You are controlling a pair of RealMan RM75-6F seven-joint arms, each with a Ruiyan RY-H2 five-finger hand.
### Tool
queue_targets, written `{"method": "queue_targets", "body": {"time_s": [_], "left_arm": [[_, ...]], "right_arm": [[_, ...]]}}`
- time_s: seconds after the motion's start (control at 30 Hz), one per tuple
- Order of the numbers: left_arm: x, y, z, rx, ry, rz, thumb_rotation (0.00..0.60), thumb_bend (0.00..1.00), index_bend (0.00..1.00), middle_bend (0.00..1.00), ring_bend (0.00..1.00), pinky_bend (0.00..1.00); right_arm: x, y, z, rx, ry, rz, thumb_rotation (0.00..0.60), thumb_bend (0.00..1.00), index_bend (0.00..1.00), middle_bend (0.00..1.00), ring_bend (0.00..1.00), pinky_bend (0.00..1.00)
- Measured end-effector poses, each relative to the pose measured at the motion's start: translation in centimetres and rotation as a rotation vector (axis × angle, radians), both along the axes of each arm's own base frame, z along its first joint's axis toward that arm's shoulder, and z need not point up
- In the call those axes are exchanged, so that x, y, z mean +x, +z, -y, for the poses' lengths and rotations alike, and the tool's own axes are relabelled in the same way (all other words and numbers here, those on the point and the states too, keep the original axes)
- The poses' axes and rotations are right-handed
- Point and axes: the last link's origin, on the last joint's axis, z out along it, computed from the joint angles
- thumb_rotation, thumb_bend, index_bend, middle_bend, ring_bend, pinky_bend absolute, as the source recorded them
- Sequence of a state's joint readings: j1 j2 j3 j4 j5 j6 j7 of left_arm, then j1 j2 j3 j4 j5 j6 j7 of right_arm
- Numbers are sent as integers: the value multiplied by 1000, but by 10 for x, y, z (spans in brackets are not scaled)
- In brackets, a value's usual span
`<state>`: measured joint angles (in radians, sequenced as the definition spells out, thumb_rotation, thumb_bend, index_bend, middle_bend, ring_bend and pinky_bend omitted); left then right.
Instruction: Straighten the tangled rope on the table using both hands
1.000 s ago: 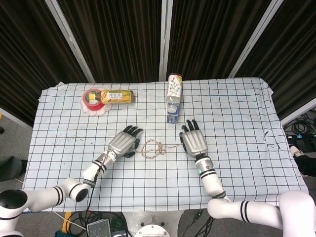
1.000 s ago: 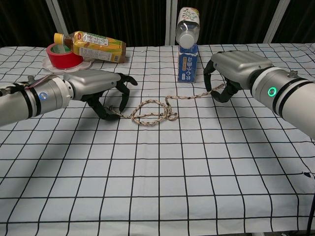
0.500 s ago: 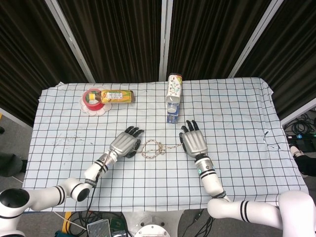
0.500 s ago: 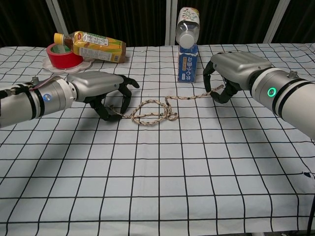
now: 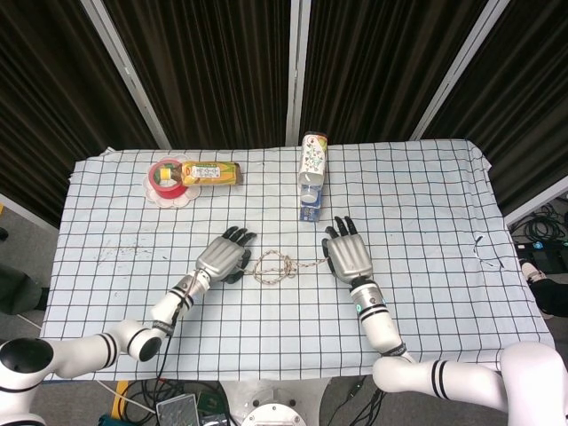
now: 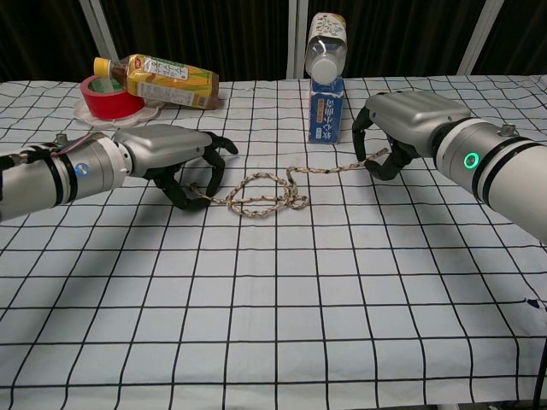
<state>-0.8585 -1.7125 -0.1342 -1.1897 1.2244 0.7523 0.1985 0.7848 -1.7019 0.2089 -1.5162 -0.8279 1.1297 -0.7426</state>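
A braided beige rope [image 6: 261, 195] lies in tangled loops at the middle of the checked table [image 6: 282, 299]; the head view shows the rope [image 5: 273, 266] between both hands. My left hand [image 6: 171, 154] curls over the rope's left end, thumb and fingers pinching it against the cloth. My right hand [image 6: 402, 115] pinches the right end, which rises slightly off the table toward its curled fingers. From above, the left hand [image 5: 222, 259] and the right hand [image 5: 349, 256] sit palm down on either side of the tangle.
A red tape roll [image 6: 109, 96] and a lying yellow tea bottle [image 6: 167, 79] sit at the back left. A clear bottle [image 6: 327, 43] lies on a blue carton [image 6: 326, 111] just behind the rope's right part, close to my right hand.
My left hand shifted slightly at the rope's left end, its fingers curling a little closer. The tangle and my right hand look the same.
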Motion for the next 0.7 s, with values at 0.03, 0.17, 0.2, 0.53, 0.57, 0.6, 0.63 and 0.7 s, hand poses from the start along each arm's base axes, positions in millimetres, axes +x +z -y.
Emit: {"method": "queue_targets", "body": {"time_s": [0.03, 0.17, 0.2, 0.53, 0.57, 0.6, 0.63, 0.7], "left_arm": [[0, 0, 0, 1, 2, -1, 600, 344, 536, 65, 0, 0], [0, 0, -1, 2, 7, -5, 600, 357, 541, 66, 0, 0], [0, 0, -2, 3, 7, -7, 600, 357, 541, 67, 0, 0], [-2, -1, -3, 14, 11, -21, 600, 351, 539, 74, 0, 0], [-2, -1, -3, 15, 11, -22, 600, 352, 543, 79, 0, 0], [-3, -2, -3, 16, 12, -23, 600, 353, 550, 87, 0, 0], [-2, -2, -3, 18, 12, -23, 600, 353, 555, 91, 0, 0], [-2, -2, -3, 21, 10, -25, 600, 357, 576, 107, 0, 0]], "right_arm": [[0, 0, 0, 0, 0, 0, 600, 531, 638, 218, 0, 0], [0, -1, 0, 2, 0, 0, 600, 531, 638, 218, 0, 0], [0, -1, 0, 2, 1, -1, 600, 531, 638, 218, 0, 0], [-1, -2, -1, 5, -2, -2, 600, 531, 638, 218, 0, 0], [-1, -1, -1, 4, -2, -2, 600, 531, 638, 218, 0, 0], [-1, -1, -1, 4, -2, -2, 600, 531, 638, 218, 0, 0], [-1, -1, -1, 4, -2, -1, 600, 531, 638, 218, 0, 0], [-2, -1, -1, 4, -4, -1, 600, 532, 638, 218, 0, 0]]}}
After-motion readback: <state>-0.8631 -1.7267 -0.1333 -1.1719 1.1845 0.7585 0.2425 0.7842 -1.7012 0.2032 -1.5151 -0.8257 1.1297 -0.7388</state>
